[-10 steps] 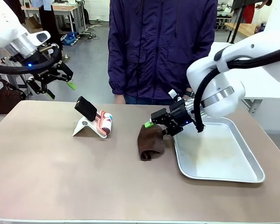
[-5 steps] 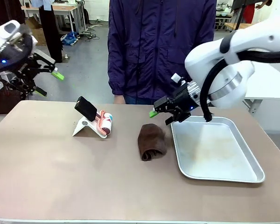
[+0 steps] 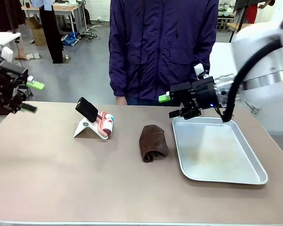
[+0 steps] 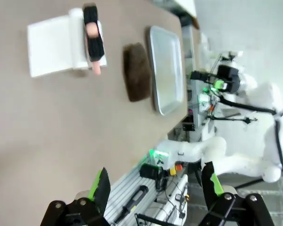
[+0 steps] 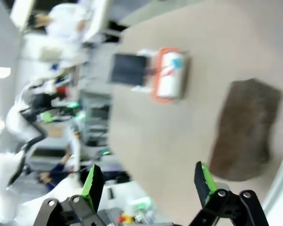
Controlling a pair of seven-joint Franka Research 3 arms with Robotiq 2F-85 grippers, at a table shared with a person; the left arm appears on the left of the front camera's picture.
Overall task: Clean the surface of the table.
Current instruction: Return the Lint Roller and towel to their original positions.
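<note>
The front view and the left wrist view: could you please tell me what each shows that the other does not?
Front view alone: the person standing at the far side, and the left gripper seen from outside.
Left wrist view alone: equipment below the table's near edge.
Both: the table, brown cloth, metal tray, white phone stand and right gripper.

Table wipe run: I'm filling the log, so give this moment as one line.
left gripper: open, empty | right gripper: open, empty, above tray | brown cloth: folded on table, untouched
</note>
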